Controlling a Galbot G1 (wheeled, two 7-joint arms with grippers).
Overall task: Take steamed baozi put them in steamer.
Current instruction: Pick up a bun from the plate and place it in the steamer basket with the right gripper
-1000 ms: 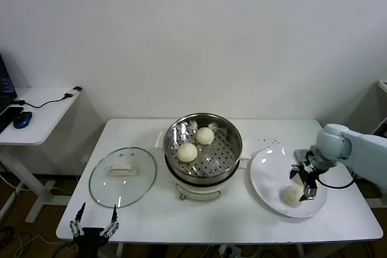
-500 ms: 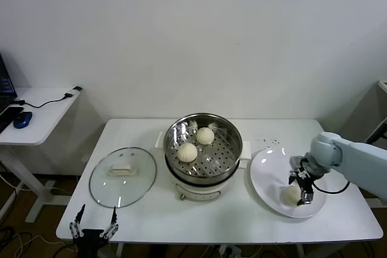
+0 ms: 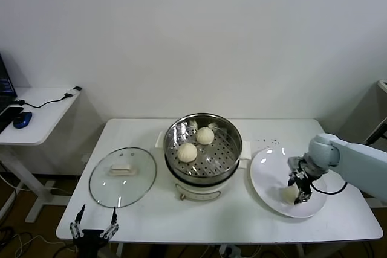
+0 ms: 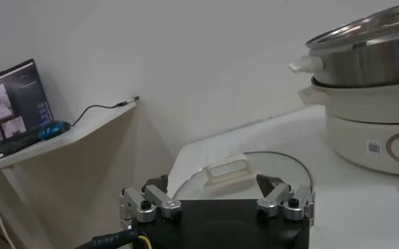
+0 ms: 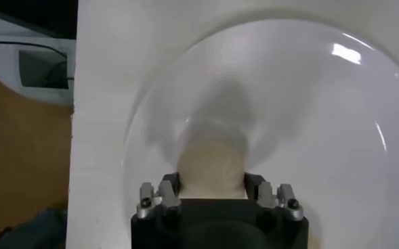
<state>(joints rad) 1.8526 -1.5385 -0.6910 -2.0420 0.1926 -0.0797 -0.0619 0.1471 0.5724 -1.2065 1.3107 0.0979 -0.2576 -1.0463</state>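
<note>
The steamer [image 3: 203, 144] stands mid-table with two steamed baozi [image 3: 187, 151] [image 3: 205, 135] on its perforated tray. Another baozi [image 3: 290, 194] lies on the white plate [image 3: 269, 173] at the right. My right gripper [image 3: 300, 187] is down on that plate, closing on this baozi. In the right wrist view the baozi [image 5: 211, 161] fills the gap between the two fingers of the right gripper [image 5: 211, 180], touching both, and it rests on the plate [image 5: 307, 122]. My left gripper [image 3: 94, 222] hangs open and empty near the table's front left corner, and the left gripper [image 4: 213, 184] faces the lid.
A round glass lid [image 3: 123, 176] with a white handle lies flat left of the steamer; the lid [image 4: 243, 166] and the steamer's side [image 4: 368, 57] show in the left wrist view. A side desk [image 3: 36, 113] with a mouse and cables stands at the far left.
My right gripper has sunk onto the plate and is closing its fingers round the baozi. The left arm has not moved.
</note>
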